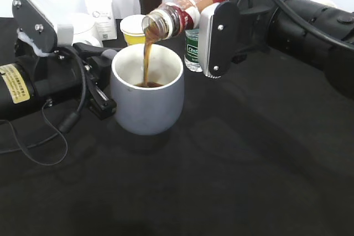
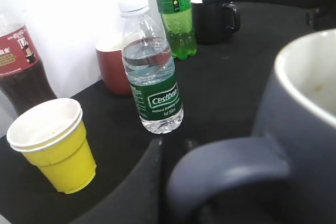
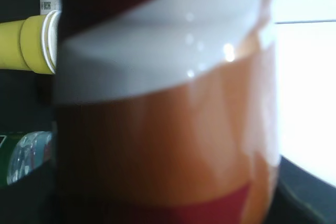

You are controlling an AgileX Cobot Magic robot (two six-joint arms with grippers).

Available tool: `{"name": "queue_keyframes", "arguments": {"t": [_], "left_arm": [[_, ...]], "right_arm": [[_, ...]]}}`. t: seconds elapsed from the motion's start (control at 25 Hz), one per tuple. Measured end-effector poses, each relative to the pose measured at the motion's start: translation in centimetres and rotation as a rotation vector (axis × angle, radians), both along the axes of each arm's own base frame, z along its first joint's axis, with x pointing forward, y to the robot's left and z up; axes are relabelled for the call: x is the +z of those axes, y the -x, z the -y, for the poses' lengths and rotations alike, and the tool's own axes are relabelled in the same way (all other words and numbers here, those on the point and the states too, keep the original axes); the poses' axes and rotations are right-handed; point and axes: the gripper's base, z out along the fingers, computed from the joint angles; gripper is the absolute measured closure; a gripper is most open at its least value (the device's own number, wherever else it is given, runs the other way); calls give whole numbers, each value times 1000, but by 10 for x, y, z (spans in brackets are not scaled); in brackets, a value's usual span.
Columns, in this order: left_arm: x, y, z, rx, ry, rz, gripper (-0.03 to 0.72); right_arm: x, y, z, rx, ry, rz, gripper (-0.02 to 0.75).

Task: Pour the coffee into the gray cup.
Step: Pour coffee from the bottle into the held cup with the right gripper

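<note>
The right tool grips the tilted, red-and-orange-labelled coffee bottle, pouring brown coffee into the rounded matte gray cup at mid-desk. The left tool clasps the cup's handle. Tilting further could likely splash the stream over the near rim onto the black desk.

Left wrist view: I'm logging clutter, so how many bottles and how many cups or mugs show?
Bottles: 3 (cola bottle, water bottle, green bottle)
Cups or mugs: 4 (yellow cup, red-brown cup, black mug, gray mug)
Total: 7
</note>
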Motion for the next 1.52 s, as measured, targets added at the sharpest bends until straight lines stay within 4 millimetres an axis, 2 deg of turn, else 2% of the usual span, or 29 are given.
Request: {"name": "queue_keyframes", "arguments": {"t": [1.52], "left_arm": [[0, 0, 0, -6, -4, 2, 620]], "right_arm": [[2, 0, 0, 6, 10, 40, 208]]}}
